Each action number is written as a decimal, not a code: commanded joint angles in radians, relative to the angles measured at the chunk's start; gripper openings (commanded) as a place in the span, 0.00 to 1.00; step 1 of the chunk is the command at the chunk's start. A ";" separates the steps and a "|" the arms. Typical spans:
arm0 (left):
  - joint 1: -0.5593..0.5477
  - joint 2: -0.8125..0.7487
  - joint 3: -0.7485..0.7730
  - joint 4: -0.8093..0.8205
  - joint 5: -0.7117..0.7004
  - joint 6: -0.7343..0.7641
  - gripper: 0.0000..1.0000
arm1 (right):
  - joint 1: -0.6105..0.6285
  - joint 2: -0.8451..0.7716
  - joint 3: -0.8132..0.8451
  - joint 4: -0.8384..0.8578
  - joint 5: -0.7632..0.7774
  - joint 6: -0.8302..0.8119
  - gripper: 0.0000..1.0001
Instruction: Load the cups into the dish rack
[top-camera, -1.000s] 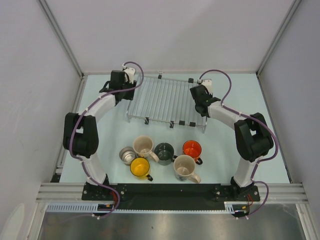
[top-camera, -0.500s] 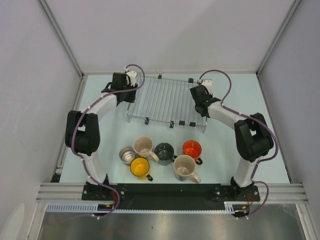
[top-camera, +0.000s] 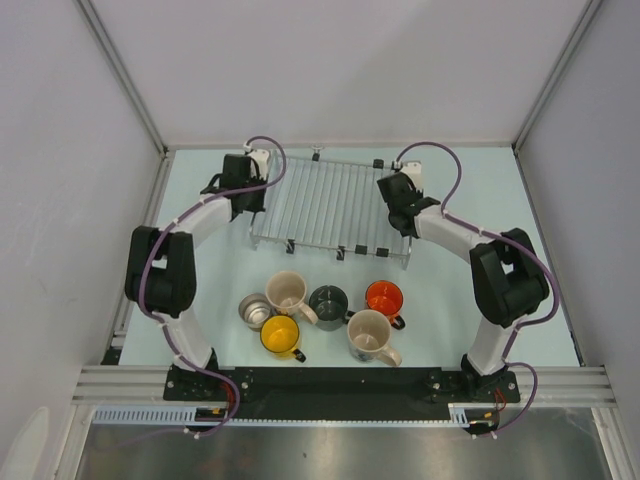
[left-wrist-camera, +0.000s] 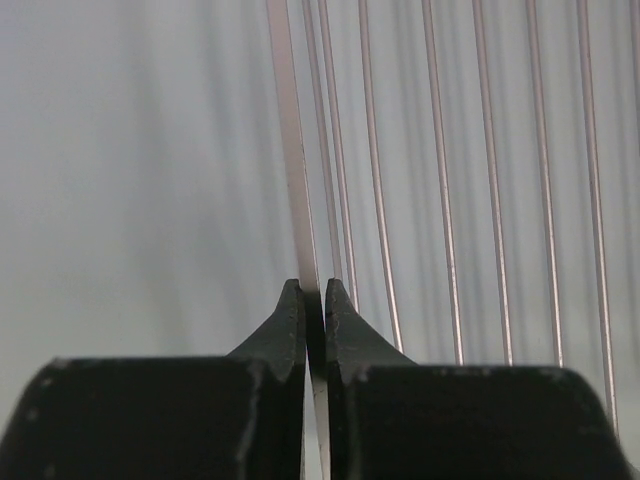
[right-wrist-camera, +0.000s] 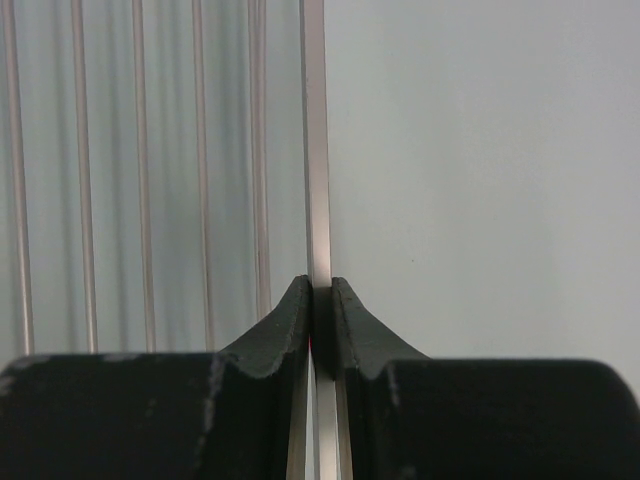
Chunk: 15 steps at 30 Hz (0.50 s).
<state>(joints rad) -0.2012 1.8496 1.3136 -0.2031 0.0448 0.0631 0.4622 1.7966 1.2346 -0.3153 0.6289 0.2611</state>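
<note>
We are clenching our left jaws on the left edge wire of the dish rack (top-camera: 330, 205) and our right jaws on its right edge wire. The rack is lying at the far middle of the surface (top-camera: 440, 300), and the cups (top-camera: 330, 300) are standing clustered near the arm bases, outside it.

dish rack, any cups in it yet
No, the flat silver wire dish rack holds no cups; all six mugs stand on the pale table outside it.

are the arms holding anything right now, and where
Both hold the dish rack, jaws shut: left gripper on its left edge wire, right gripper on its right edge wire.
</note>
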 joint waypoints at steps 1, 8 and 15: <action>0.002 -0.176 -0.120 -0.064 0.053 0.104 0.00 | 0.000 0.011 -0.061 -0.126 -0.034 0.023 0.00; -0.007 -0.341 -0.333 -0.053 0.079 0.136 0.00 | 0.009 -0.034 -0.103 -0.125 -0.040 0.044 0.00; -0.024 -0.412 -0.435 -0.039 0.082 0.136 0.01 | 0.026 -0.088 -0.149 -0.137 -0.028 0.063 0.00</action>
<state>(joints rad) -0.2012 1.5162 0.9367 -0.1726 0.0216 0.0505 0.5053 1.7073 1.1503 -0.3359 0.5579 0.2802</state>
